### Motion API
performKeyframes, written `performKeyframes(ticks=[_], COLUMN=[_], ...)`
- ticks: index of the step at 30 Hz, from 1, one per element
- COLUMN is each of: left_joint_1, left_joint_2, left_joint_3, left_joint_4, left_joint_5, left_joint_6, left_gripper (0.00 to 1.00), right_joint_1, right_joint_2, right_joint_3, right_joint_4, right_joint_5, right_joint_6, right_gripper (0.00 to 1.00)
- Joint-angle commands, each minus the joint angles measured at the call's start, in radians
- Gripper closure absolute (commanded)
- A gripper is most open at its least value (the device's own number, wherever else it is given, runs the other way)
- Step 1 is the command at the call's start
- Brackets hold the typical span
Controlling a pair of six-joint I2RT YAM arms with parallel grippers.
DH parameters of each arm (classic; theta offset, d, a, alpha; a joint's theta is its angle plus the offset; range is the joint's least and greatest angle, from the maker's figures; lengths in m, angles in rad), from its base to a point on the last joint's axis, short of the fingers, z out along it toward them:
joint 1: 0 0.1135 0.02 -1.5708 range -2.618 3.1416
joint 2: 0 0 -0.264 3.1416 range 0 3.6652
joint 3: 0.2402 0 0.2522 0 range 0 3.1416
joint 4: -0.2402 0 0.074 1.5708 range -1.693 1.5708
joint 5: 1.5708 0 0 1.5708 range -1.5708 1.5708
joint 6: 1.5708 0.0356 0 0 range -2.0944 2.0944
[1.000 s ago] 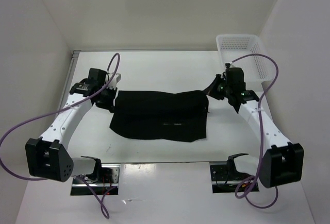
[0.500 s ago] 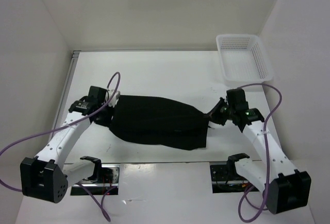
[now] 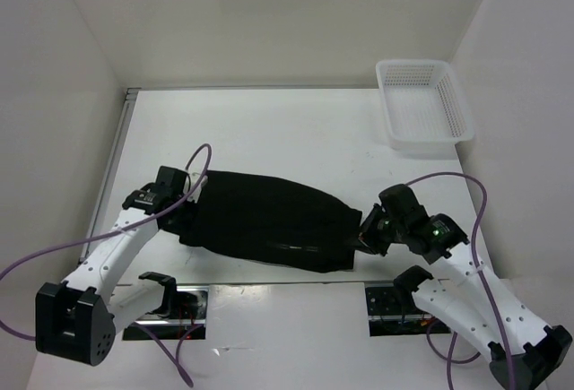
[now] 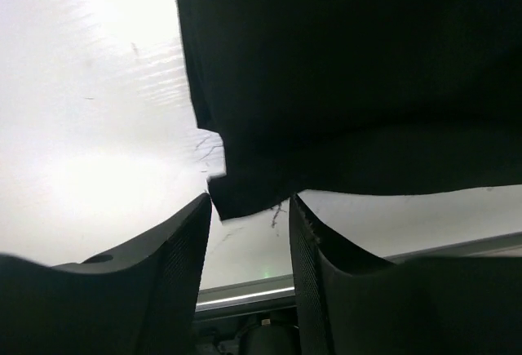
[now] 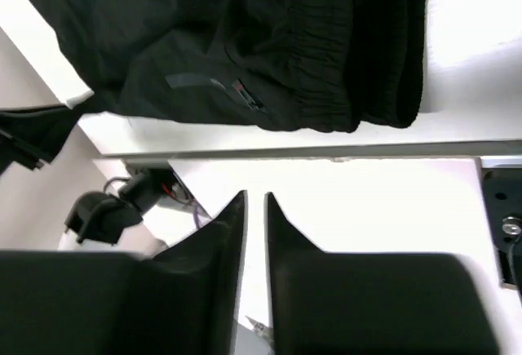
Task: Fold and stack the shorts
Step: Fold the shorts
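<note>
Both arms pulled the shorts (image 3: 269, 220) nearer, so one fold looks done. The left gripper (image 4: 250, 200) has its fingers apart round a corner. The right gripper (image 5: 254, 198) has fingers nearly touching, empty.

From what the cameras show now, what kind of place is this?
Probably a robot test cell: white walls enclose a white table, with two arms bolted at its near edge and a plastic basket.
</note>
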Motion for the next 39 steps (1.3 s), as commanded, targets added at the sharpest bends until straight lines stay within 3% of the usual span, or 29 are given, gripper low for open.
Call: performKeyframes(ticks=[1,3,6,7,11,17,21,30,37,38,39], left_joint_1=[-0.004,-0.004,-0.004,-0.004,-0.015,-0.015,-0.015,-0.015,-0.006,-0.006,-0.006], left_joint_2=[-0.030,-0.030,0.013,0.027,0.154,0.265,0.364,0.572,0.681,0.693,0.693], left_joint_3=[0.027,0.101,0.193,0.193,0.147,0.087,0.087,0.194,0.331,0.354,0.400], left_joint_4=[0.043,0.065,0.121,0.140,0.262,0.393,0.445,0.542,0.591,0.577,0.539], left_joint_5=[-0.044,-0.044,0.018,0.032,0.045,0.057,0.035,0.002,-0.028,-0.017,0.012], left_joint_6=[0.002,0.002,0.002,0.002,0.002,0.002,0.002,0.002,0.002,0.002,0.002], left_gripper=[0.48,0.43,0.35,0.35,0.35,0.35,0.35,0.35,0.35,0.35,0.35], right_joint_1=[0.019,0.028,0.106,0.119,0.119,0.110,0.050,-0.160,-0.229,-0.229,-0.239], right_joint_2=[0.044,0.214,0.446,0.490,0.669,0.812,0.930,1.168,1.282,1.282,1.268], right_joint_3=[0.039,0.087,0.229,0.251,0.224,0.136,0.170,0.448,0.723,0.740,0.760], right_joint_4=[0.029,0.148,0.184,0.184,0.261,0.340,0.353,0.399,0.410,0.419,0.419], right_joint_5=[0.062,0.049,0.176,0.242,0.266,0.213,0.255,0.358,0.368,0.356,0.344], right_joint_6=[0.024,-0.039,-0.116,-0.133,-0.185,-0.194,-0.245,-0.444,-0.555,-0.579,-0.588], right_gripper=[0.85,0.90,0.94,0.94,0.95,0.96,0.96,0.99,0.99,0.96,0.87])
